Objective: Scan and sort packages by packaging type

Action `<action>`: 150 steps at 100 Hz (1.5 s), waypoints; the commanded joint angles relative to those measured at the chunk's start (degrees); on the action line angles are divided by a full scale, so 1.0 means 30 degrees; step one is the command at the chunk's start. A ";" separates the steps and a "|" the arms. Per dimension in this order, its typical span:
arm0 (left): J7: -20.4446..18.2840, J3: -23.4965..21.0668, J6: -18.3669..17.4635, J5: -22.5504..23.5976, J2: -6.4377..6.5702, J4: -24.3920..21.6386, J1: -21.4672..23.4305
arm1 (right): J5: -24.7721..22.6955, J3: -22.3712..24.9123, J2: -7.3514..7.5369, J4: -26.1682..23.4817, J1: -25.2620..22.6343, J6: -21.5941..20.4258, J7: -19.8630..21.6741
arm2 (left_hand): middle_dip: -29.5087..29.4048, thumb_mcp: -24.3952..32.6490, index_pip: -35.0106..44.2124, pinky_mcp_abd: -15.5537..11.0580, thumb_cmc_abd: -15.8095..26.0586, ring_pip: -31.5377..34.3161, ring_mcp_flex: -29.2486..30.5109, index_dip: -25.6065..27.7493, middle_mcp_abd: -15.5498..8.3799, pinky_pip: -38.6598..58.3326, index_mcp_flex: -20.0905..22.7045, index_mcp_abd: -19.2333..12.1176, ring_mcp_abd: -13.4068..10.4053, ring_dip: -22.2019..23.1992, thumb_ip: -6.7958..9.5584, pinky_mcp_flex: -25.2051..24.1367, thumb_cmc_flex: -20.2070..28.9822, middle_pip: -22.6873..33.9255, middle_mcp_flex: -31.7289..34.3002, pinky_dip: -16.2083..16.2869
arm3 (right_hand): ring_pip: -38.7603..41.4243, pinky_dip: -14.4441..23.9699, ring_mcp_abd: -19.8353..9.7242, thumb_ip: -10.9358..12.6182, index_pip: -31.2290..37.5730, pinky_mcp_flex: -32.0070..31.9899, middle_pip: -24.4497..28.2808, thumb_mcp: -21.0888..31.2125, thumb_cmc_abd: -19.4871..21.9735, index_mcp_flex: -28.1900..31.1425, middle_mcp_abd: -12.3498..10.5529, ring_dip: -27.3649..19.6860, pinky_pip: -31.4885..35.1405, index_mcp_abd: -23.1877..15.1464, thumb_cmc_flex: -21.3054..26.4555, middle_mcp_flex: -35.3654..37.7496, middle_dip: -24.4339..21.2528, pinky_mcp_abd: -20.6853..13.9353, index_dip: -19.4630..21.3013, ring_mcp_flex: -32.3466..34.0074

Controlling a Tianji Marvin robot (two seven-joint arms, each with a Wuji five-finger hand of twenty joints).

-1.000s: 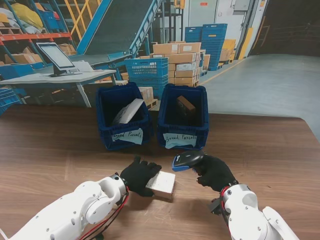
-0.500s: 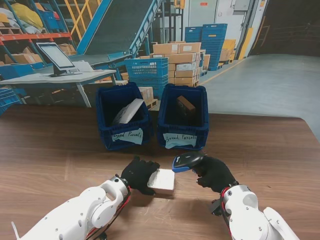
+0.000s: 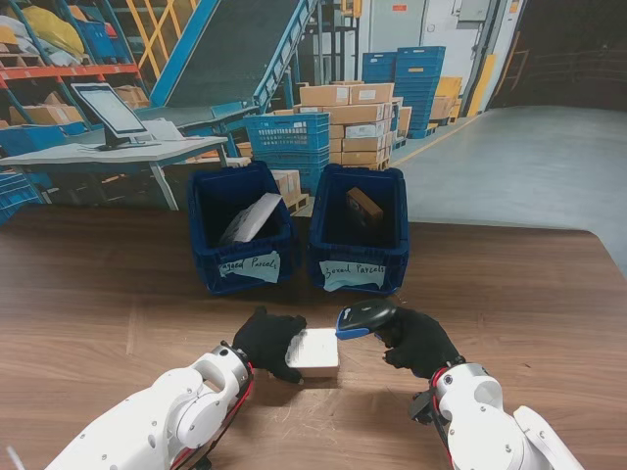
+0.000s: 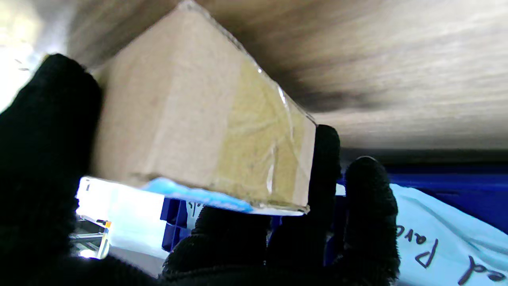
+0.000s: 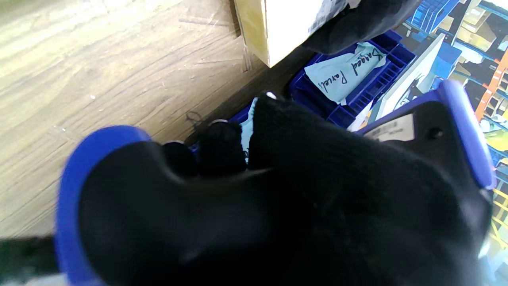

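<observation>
The left hand (image 3: 266, 342) has its gloved fingers (image 4: 369, 198) wrapped around a small taped cardboard box (image 3: 313, 352), white-labelled on top, held near the table's (image 3: 118, 294) front edge. The right hand (image 3: 416, 338) clasps the blue-black scanner (image 3: 364, 318) just beside it. Bare wood lies on either side, with the two blue bins (image 3: 358, 240) farther from me.

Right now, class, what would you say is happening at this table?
A two-armed robot is scanning a parcel. Its left robot hand holds a small taped cardboard box just off the brown wooden table, white label face up. Its right robot hand grips a blue-and-black handheld barcode scanner, its head at the box. Farther away stand two dark blue plastic bins: the left one, labelled for bagged parcels, and the right one, each already holding something.
</observation>
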 commanded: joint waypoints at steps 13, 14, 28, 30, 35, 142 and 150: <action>-0.1042 -0.1047 0.0469 0.0185 0.0091 -0.1885 0.0600 | 0.0123 -0.0027 -0.0135 -0.0027 -0.0056 -0.0192 0.0069 | 0.0655 0.5788 0.7018 0.1061 0.2866 0.3631 0.1604 0.1559 -0.2366 0.0946 0.2331 -0.4676 -0.1232 0.1381 0.1526 0.0161 0.9154 0.2422 0.2267 0.0559 | 0.0070 0.0425 0.0352 0.0249 0.0386 0.0211 0.0001 0.1411 0.1101 0.1250 0.0053 0.0358 0.0567 -0.0773 0.1813 0.0198 0.0152 0.0085 0.0325 0.0235; -0.1101 -0.1111 0.0495 0.0200 0.0096 -0.1989 0.0629 | 0.0128 -0.0025 -0.0137 -0.0024 -0.0058 -0.0199 0.0062 | 0.0655 0.5793 0.7021 0.1063 0.2866 0.3634 0.1608 0.1559 -0.2364 0.0950 0.2336 -0.4674 -0.1235 0.1383 0.1528 0.0164 0.9160 0.2424 0.2270 0.0561 | 0.0066 0.0425 0.0358 0.0248 0.0386 0.0212 0.0004 0.1412 0.1099 0.1250 0.0060 0.0358 0.0568 -0.0773 0.1813 0.0204 0.0154 0.0084 0.0325 0.0228; -0.1935 -0.1950 0.1050 0.0767 0.0202 -0.3648 0.1018 | 0.0194 0.0015 -0.0146 0.0015 -0.0095 -0.0314 0.0019 | 0.0622 0.5765 0.7037 0.1059 0.2912 0.3624 0.1592 0.1560 -0.2407 0.0990 0.2278 -0.4687 -0.1295 0.1366 0.1497 0.0209 0.9110 0.2379 0.2230 0.0593 | 0.0071 0.0432 0.0359 0.0244 0.0396 0.0212 0.0003 0.1422 0.1103 0.1268 0.0024 0.0362 0.0577 -0.0747 0.1802 0.0205 0.0155 0.0088 0.0331 0.0239; -0.2106 -0.2077 0.1140 0.0858 0.0221 -0.3926 0.1077 | 0.0200 0.0023 -0.0147 0.0021 -0.0103 -0.0337 0.0016 | 0.0615 0.5755 0.7038 0.1056 0.2921 0.3619 0.1587 0.1559 -0.2404 0.0992 0.2272 -0.4698 -0.1306 0.1361 0.1490 0.0212 0.9100 0.2368 0.2220 0.0595 | 0.0066 0.0432 0.0331 0.0247 0.0396 0.0225 0.0002 0.1429 0.1099 0.1268 0.0027 0.0359 0.0581 -0.0747 0.1811 0.0207 0.0155 0.0088 0.0331 0.0231; -0.2419 -0.2332 0.1363 0.1004 0.0238 -0.4529 0.1174 | 0.0229 0.0040 -0.0154 0.0034 -0.0121 -0.0382 -0.0009 | 0.0606 0.5741 0.7037 0.1052 0.2944 0.3602 0.1574 0.1554 -0.2414 0.0993 0.2260 -0.4715 -0.1328 0.1344 0.1479 0.0213 0.9106 0.2359 0.2228 0.0600 | 0.0067 0.0431 0.0331 0.0245 0.0395 0.0222 0.0000 0.1428 0.1091 0.1268 0.0065 0.0359 0.0577 -0.0747 0.1811 0.0207 0.0154 0.0097 0.0332 0.0233; 0.0312 0.3015 0.7795 -0.5575 -0.3655 0.0612 -0.8435 | 0.1742 0.0203 -0.0378 0.1047 0.0034 -0.1041 -0.0559 | 0.0570 0.5488 0.7135 0.0939 0.3053 0.3401 0.1500 0.1473 -0.2502 0.0949 0.2198 -0.4880 -0.1547 0.1193 0.1329 0.0275 0.9066 0.2134 0.2131 0.0546 | 0.0085 0.0453 0.0360 0.0244 0.0352 0.0186 -0.0006 0.1445 0.1083 0.1272 0.0089 0.0372 0.0585 -0.0741 0.1805 0.0219 0.0160 0.0096 0.0338 0.0241; 0.0628 0.3515 0.7735 -0.6162 -0.4148 0.1626 -0.9171 | 0.1793 0.0290 -0.0368 0.1074 0.0008 -0.1042 -0.0485 | 0.0558 0.5468 0.7141 0.0949 0.3059 0.3357 0.1467 0.1452 -0.2508 0.0943 0.2193 -0.4902 -0.1552 0.1170 0.1311 0.0273 0.9060 0.2121 0.2132 0.0538 | 0.0082 0.0466 0.0351 0.0246 0.0351 0.0208 -0.0005 0.1449 0.1081 0.1273 0.0087 0.0366 0.0602 -0.0741 0.1800 0.0219 0.0162 0.0112 0.0338 0.0238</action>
